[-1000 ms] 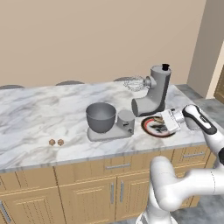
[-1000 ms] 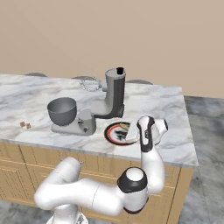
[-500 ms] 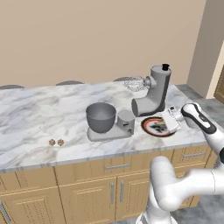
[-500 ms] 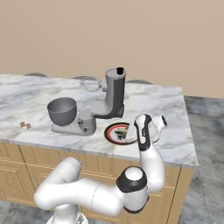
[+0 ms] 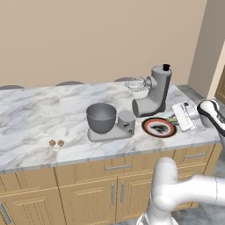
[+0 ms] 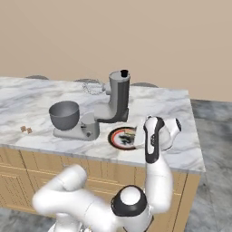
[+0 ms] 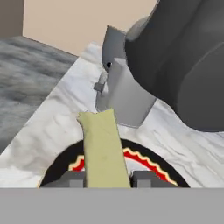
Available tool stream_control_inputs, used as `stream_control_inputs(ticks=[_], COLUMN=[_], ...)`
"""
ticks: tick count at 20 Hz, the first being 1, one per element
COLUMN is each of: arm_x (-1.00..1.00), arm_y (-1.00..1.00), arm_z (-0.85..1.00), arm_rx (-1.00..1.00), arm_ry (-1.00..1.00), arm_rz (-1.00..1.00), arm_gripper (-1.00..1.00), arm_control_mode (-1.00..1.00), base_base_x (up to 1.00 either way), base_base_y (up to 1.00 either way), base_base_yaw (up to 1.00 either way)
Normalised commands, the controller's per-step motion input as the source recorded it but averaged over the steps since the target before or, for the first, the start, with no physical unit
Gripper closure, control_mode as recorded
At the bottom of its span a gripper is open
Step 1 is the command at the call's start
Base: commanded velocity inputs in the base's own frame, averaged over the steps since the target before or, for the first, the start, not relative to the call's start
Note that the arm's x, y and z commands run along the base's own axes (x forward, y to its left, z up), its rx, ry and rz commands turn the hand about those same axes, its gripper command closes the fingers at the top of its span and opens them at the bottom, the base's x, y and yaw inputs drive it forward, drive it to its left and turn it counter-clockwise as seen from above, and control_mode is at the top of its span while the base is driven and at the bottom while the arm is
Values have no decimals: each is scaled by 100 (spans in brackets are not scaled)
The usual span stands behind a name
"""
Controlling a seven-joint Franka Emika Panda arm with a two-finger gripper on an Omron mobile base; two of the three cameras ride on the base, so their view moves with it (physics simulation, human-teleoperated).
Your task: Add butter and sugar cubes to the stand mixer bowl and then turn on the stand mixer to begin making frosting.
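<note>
Gripping the butter (image 7: 103, 151) between its fingertips, the end effector (image 7: 105, 178) sits right over the red-rimmed plate (image 7: 153, 168); stand mixer (image 5: 154, 92) at 10 o'clock on the marble surface (image 5: 39, 114); sugar cubes (image 5: 56, 143) far off at 9 o'clock

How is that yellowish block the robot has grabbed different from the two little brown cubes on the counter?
The butter is a pale yellow elongated block; the sugar cubes are tan-brown and cube-shaped. The butter is larger than either cube. The butter sits between the gripper's fingertips above the red-rimmed plate, while the sugar cubes lie untouched on the marble counter, left of the stand mixer bowl. Neither is in the bowl yet.
</note>
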Motion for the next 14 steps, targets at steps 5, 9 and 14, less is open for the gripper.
stream_control_inputs(ticks=[5,9,14], arm_x=[-100,-100,-99], arm_y=[0,25,89], arm_z=[99,88,74], arm_rx=[-8,-20,-33], arm_ry=[-16,-14,-9], arm_rz=[-5,-4,-2], arm_gripper=[100,100,100], arm_control_mode=[-100,-100,-100], base_base_x=[0,0,0], base_base_y=[0,0,0], base_base_yaw=[0,0,0])
